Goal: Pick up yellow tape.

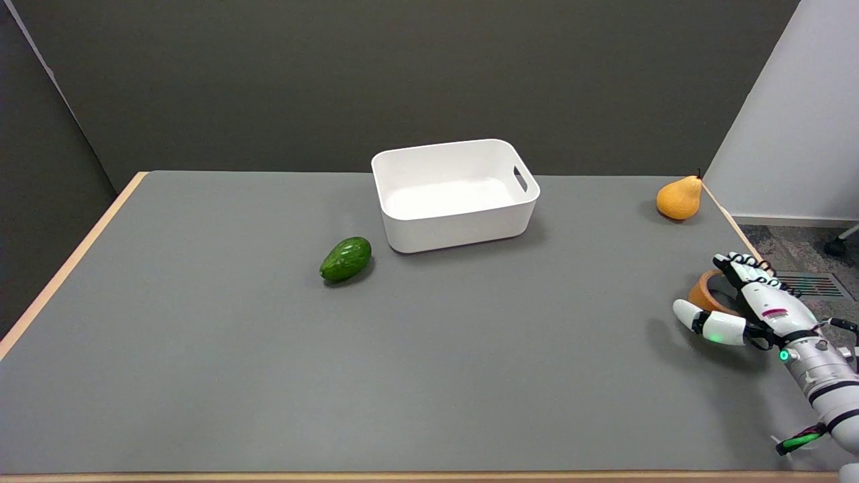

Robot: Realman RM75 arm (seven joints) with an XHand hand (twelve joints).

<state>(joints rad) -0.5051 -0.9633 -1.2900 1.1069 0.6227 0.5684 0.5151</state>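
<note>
Grey tabletop point(268, 349) carries the work. White-and-black right hand point(751, 305) hovers, fingers spread and holding nothing, thumb low, apparently to straddle the flat yellow-tan tape ring point(701, 292) lying directly behind it, partly hidden. Contact cannot be confirmed.

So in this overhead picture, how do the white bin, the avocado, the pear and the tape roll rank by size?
1. White bin, clearly largest.
2. Avocado and pear: look about alike; the pear sits farther away, so no ranking.
Tape roll: looks at least as big as the pear, but the hand partly hides it.
</note>
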